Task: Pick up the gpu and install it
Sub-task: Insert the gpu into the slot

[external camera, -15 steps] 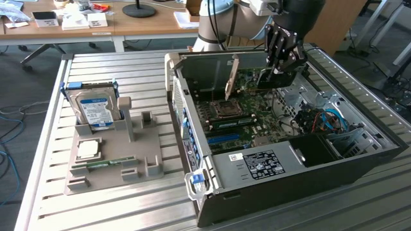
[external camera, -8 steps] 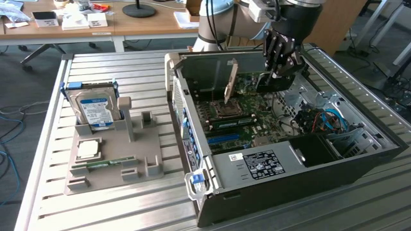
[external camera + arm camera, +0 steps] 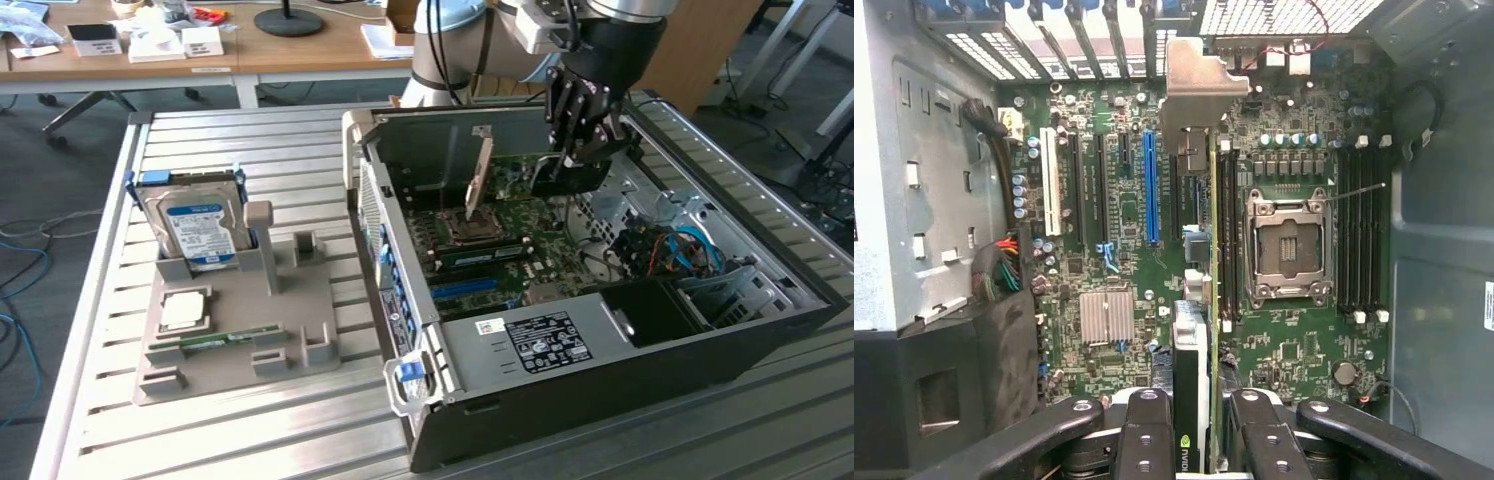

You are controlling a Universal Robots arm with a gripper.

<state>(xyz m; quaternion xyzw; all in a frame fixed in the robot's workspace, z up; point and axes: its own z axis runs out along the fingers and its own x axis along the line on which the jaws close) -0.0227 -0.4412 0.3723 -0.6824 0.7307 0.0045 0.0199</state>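
Inside the pc case (image 3: 587, 400): the gpu (image 3: 1192, 380) stands on edge over the motherboard (image 3: 1114, 230), in the row just beside the blue slot (image 3: 1150, 190), between that slot and the cpu socket (image 3: 1286, 245).
Hand (image 3: 1199, 440): closed on the gpu, one finger on each flat face, gripping the end far from the bracket; in the exterior view the hand (image 3: 577, 150) reaches down into the case near its middle.
Done: pick-up is done; the card is off the bench (image 3: 267, 140) and in the case, lined up lengthwise with a slot.
Left: seating is still to come, since the card is held above the slot; the hand has not let go.
Progress guess: late, at the insertion stage.
Gpu look: seen edge-on, a thin green board with a black cooler on one face carrying a green logo near the hand.
Bracket (image 3: 1199, 85): pale metal, bent at the top, still short of the rear slot openings of the case.
Bench extras: a grey holder (image 3: 240, 330) carries the hard drive (image 3: 198, 228) with a blue label and a memory stick (image 3: 214, 340), well apart from the hand.
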